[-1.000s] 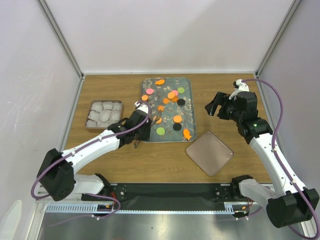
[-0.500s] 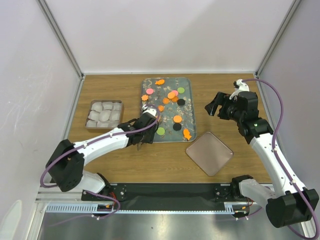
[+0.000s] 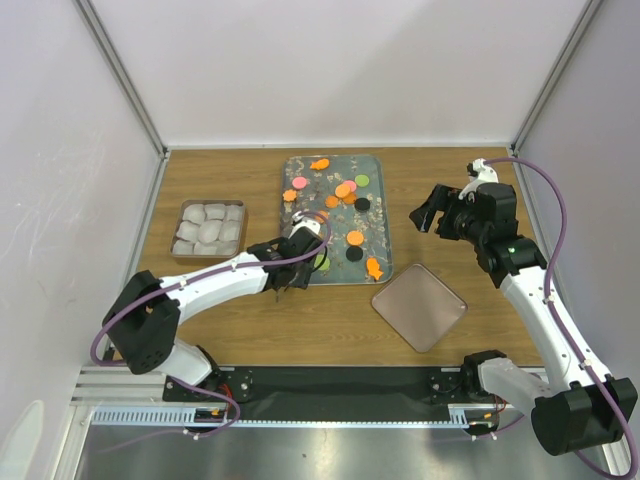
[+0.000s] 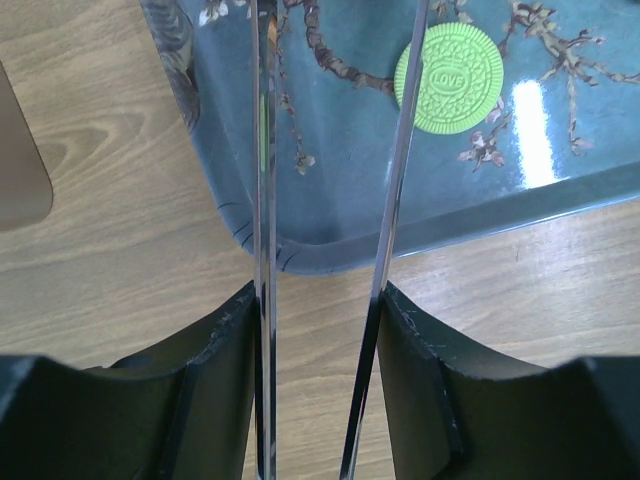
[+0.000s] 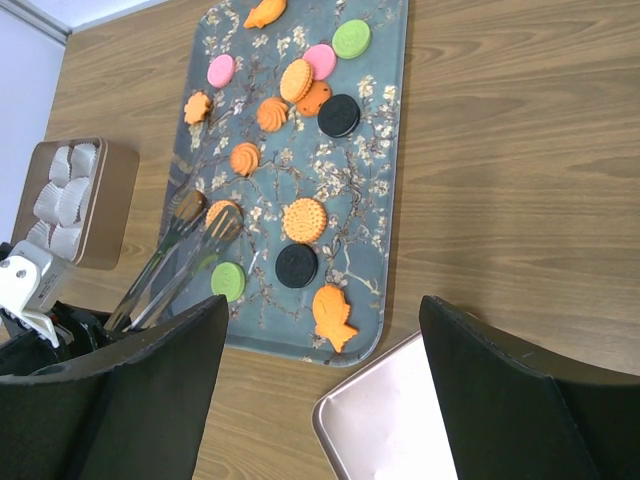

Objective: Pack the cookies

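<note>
Several cookies, round ones in orange, pink, green and black plus orange fish shapes, lie on the floral tray [image 3: 375, 200]. My left gripper [image 3: 288, 266] is at the tray's near left corner, part open around metal tongs [image 3: 310, 240]. The tongs' two blades [image 4: 263, 200] run out between my fingers over the tray [image 4: 340, 150], left of a green cookie [image 4: 450, 78]. In the right wrist view the tongs' tips [image 5: 205, 222] lie at an orange cookie [image 5: 228, 209]; contact is unclear. My right gripper [image 3: 425, 212] hangs open and empty, right of the tray.
A brown tin [image 3: 208, 228] filled with white paper cups stands left of the tray. A flat tin lid [image 3: 419, 306] lies on the wood right of the tray's near corner. Grey walls close the table on three sides.
My left gripper has turned and sunk slightly with the tongs over the tray's near left part. The right arm has not moved.
</note>
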You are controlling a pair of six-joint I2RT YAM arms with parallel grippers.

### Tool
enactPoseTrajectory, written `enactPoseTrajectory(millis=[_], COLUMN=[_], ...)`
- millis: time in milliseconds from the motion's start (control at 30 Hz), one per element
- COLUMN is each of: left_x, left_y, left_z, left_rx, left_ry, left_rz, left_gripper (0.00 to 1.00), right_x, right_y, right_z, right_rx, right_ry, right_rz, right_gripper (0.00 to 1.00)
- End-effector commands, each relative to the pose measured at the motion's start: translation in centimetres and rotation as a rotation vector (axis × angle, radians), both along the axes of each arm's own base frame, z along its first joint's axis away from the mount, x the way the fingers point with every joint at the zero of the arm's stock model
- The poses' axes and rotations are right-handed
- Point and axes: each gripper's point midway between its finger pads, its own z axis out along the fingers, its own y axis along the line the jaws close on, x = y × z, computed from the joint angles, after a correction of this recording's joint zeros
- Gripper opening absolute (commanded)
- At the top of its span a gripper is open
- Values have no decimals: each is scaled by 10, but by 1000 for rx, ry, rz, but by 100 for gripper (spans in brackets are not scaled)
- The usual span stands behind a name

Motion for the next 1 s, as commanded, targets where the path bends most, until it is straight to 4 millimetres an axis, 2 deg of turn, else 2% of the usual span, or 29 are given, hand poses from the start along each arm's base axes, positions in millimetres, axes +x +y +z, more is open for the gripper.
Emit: enactPoseTrajectory(millis=[0,167,367,500,700,833,967], left_x=[8,7,10,15,23,30,37], left_y=[-5,-8,-7,-14,-12,1,29], left_z=[14,13,21,42,72,88,110], left_rx=[-8,-13,7,-31,-48,-55,-85], left_ry=[-42,-35,-44,-74,-118,-141,-175], left_rz=[1,-13,-19,-33,-29,6,83], left_gripper=[52,49,42,41,41,41,41], right_x=[4,4,3,3,2,2,2], right_y=[1,0,1,0,-2,-1,1], right_z=[8,9,9,12,11,10,8], right_rx=[2,4,4,3,0,3,9], right_ry=[-38,-40,-42,-49,-47,-44,-38], right_rz=[12,12,16,10,6,8,17], right_gripper=[84,84,84,84,84,84,84])
